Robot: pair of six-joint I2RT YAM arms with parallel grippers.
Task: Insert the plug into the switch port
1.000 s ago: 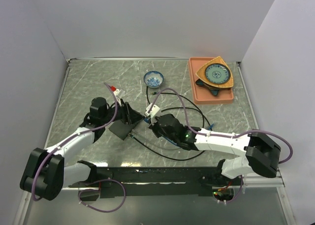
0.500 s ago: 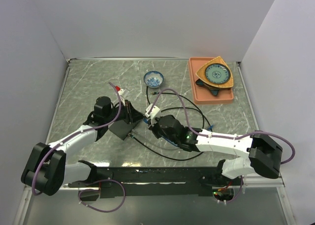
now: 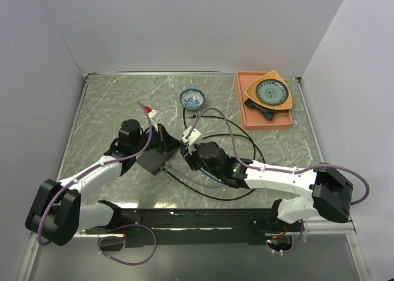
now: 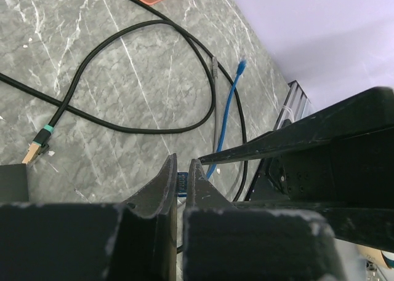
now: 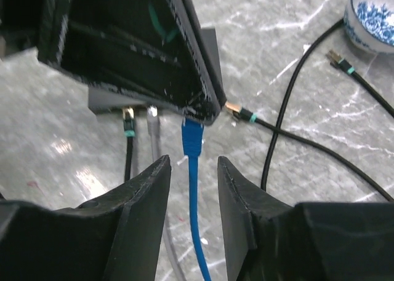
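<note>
Since right gripper (image 5: 192,164) stands slack, jaws apart either side of blue cable (image 5: 197,244) without touching, plug (image 5: 192,133) judged still in the air above switch (image 3: 149,162). Left gripper (image 4: 183,167) clenched, tips at plug head, probably holding it up; actual pinch: cannot tell.
</note>
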